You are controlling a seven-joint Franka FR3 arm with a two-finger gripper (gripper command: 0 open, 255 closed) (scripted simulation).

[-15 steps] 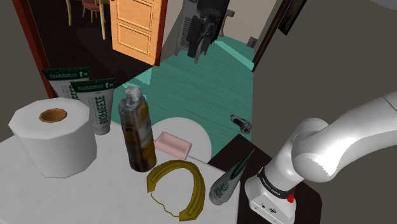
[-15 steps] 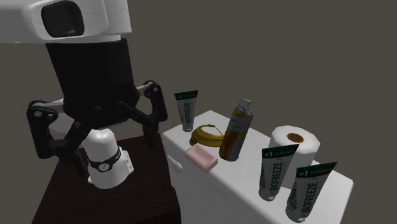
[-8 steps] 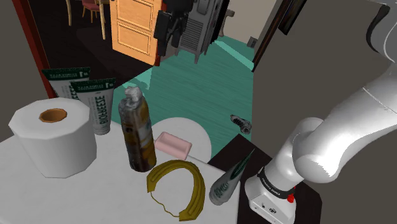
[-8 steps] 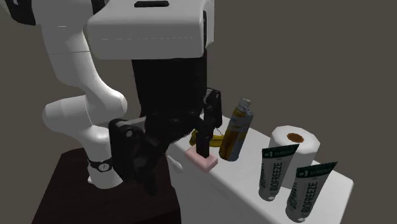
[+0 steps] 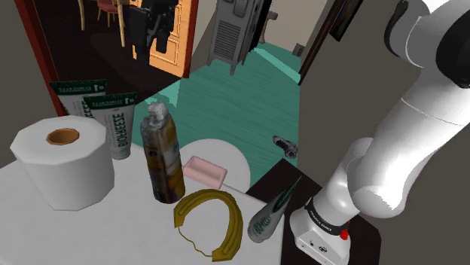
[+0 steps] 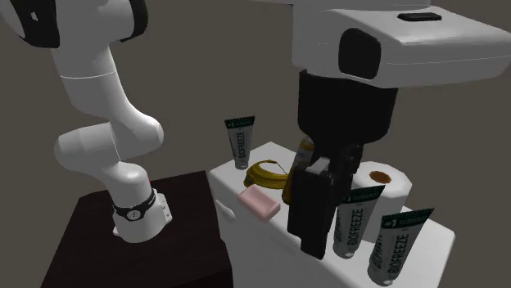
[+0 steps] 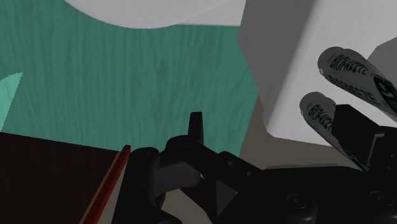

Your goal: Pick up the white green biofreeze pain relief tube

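Observation:
Three white tubes with green Biofreeze lettering stand cap-down on the white table (image 5: 22, 226). Two tubes (image 5: 113, 124) (image 5: 77, 96) stand together behind the toilet roll, also seen as a near pair (image 6: 352, 219) (image 6: 399, 245) and from above (image 7: 321, 114) (image 7: 347, 67). A third tube (image 5: 275, 209) (image 6: 240, 141) leans at the table's edge by the stand. My black gripper (image 5: 153, 21) (image 6: 321, 204) (image 7: 273, 133) hangs low at the table's edge, open and empty, fingers apart, with the paired tubes just beyond one fingertip (image 7: 354, 130).
A toilet roll (image 5: 64, 162) (image 6: 381, 180), a brown bottle (image 5: 163, 154), a pink soap bar (image 5: 205, 172) (image 6: 260, 203) and a yellow curved band share the table. The dark stand (image 6: 139, 254) sits beside it. Green floor and an orange door (image 5: 169, 34) lie beyond.
The arm has swung toward the shoulder view's left, carrying the gripper from the grey unit to in front of the orange door. In the second exterior view it now hangs before the bottle.

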